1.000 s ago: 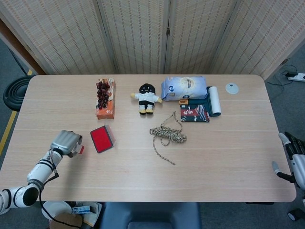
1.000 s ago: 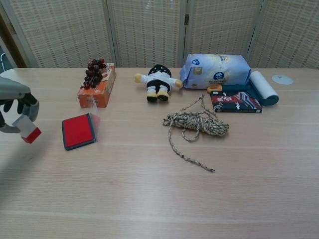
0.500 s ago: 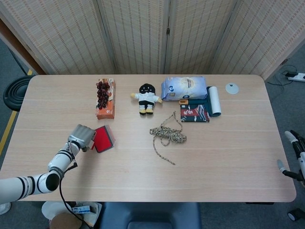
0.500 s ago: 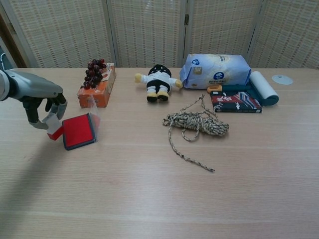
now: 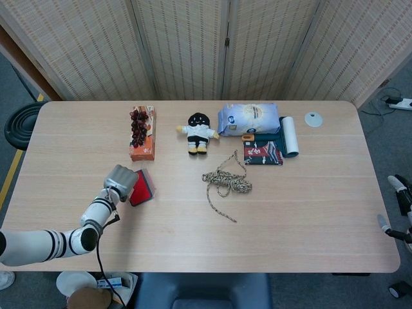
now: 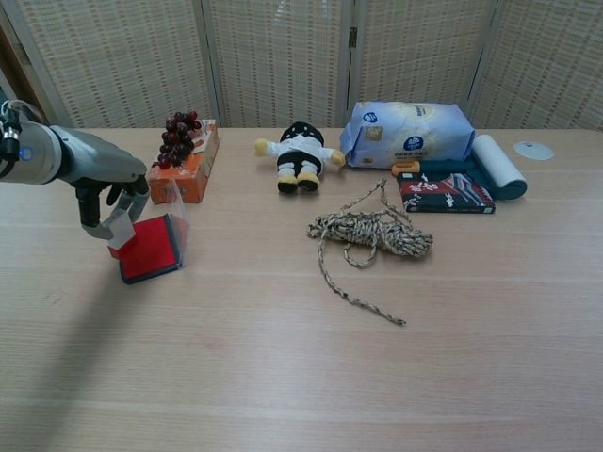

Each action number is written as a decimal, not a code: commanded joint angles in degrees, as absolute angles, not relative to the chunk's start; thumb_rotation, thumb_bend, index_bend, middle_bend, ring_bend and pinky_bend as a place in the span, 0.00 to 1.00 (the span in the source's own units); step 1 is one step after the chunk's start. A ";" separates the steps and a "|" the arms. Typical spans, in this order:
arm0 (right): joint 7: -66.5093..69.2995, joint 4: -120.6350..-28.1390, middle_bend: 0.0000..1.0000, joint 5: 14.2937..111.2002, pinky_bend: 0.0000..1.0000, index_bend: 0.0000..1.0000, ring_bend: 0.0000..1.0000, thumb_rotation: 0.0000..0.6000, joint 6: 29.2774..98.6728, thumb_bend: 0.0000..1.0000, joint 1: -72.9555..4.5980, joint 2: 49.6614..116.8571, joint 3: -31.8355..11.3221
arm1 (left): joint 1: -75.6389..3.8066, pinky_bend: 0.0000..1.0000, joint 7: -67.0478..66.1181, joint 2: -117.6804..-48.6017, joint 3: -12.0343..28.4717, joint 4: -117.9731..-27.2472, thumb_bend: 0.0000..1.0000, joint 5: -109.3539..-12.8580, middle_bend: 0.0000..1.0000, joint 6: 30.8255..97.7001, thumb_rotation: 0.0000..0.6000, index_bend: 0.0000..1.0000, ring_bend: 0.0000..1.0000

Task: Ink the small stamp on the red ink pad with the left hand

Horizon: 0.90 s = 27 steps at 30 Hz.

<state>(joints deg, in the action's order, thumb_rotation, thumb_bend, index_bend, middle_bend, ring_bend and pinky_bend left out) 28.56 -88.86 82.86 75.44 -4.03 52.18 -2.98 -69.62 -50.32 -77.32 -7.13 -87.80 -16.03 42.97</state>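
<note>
The left hand (image 6: 105, 193) pinches the stamp (image 6: 121, 231) over the pad's (image 6: 151, 248) left edge, ready to press it into the ink.

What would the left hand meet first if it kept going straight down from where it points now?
The red ink pad: the left hand holds the small stamp over its near-left edge. Whether they touch is unclear.

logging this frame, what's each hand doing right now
Left hand: holds the small stamp over the red ink pad.
Right hand: at the table edge, cannot tell.
</note>
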 commanded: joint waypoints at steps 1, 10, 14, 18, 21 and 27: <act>29.52 -88.52 0.00 83.40 0.00 0.02 0.00 1.00 75.67 0.38 -3.97 51.97 -2.79 | -70.52 0.41 -50.92 -78.40 -7.71 -86.90 0.30 -14.75 0.45 43.26 1.00 0.65 0.34; 33.32 -87.06 0.00 84.25 0.00 0.02 0.00 1.00 75.70 0.38 -4.00 51.49 -2.48 | -73.44 0.41 -52.92 -81.90 -8.95 -82.94 0.30 -9.97 0.45 42.11 1.00 0.65 0.34; 34.36 -86.66 0.00 84.78 0.00 0.02 0.00 1.00 75.93 0.38 -3.97 51.37 -2.27 | -74.05 0.41 -53.22 -82.94 -9.35 -82.10 0.30 -8.78 0.45 42.33 1.00 0.65 0.34; 34.85 -86.41 0.00 84.95 0.00 0.02 0.00 1.00 76.20 0.38 -3.87 51.33 -2.14 | -74.12 0.41 -53.16 -83.87 -9.76 -81.30 0.30 -8.30 0.45 42.59 1.00 0.65 0.34; 34.92 -86.41 0.00 84.94 0.00 0.02 0.00 1.00 76.35 0.38 -3.81 51.31 -2.10 | -73.90 0.41 -52.85 -84.40 -9.90 -80.87 0.30 -8.47 0.45 42.76 1.00 0.65 0.34; 34.76 -86.52 0.00 85.05 0.00 0.02 0.00 1.00 76.63 0.38 -3.76 51.31 -2.01 | -73.50 0.41 -52.33 -84.96 -10.03 -80.93 0.30 -8.91 0.45 43.49 1.00 0.65 0.34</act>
